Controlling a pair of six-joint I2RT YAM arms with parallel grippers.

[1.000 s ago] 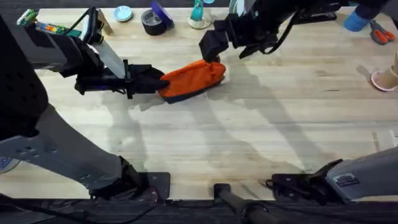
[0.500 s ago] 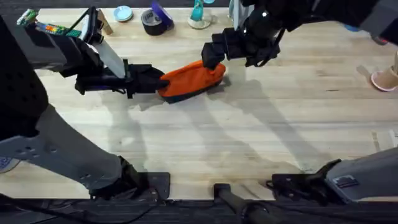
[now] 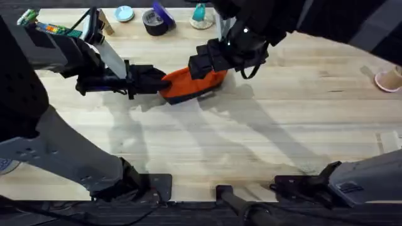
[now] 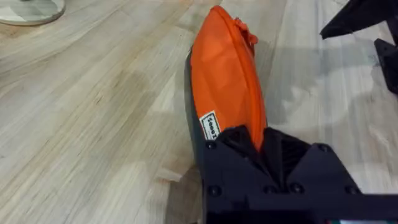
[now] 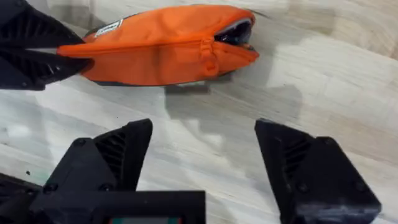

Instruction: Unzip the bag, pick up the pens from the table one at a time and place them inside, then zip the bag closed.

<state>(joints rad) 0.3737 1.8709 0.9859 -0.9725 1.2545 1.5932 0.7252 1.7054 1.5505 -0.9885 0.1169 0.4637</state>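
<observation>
Soft orange bag (image 3: 188,85), held just above the pale wooden surface (image 3: 251,144), toward the far middle, navy underside showing along the lower edge. Clamped at its left end by the left claw (image 4: 261,140), black fingers pinching the fabric just past the small white label (image 4: 211,126). Hovering just above and behind the right end, the right claw (image 5: 202,158), spread wide and empty, zipper end framed between its fingers. Zipper mostly drawn, with a short gap at the right end and the pull (image 5: 207,50) sitting just short of it.

Judged light and limp: fabric likely to buckle and slide on the smooth wood if pulled without an anchor, hence the worth of that pinch at the far end. Best hold for the free claw probably the small pull tab, narrow and easy to miss, taken along the zipper line rather than across it. Loose cloth beside the teeth apt to bunch and snag. No pens made out among the clutter at the far edge.
</observation>
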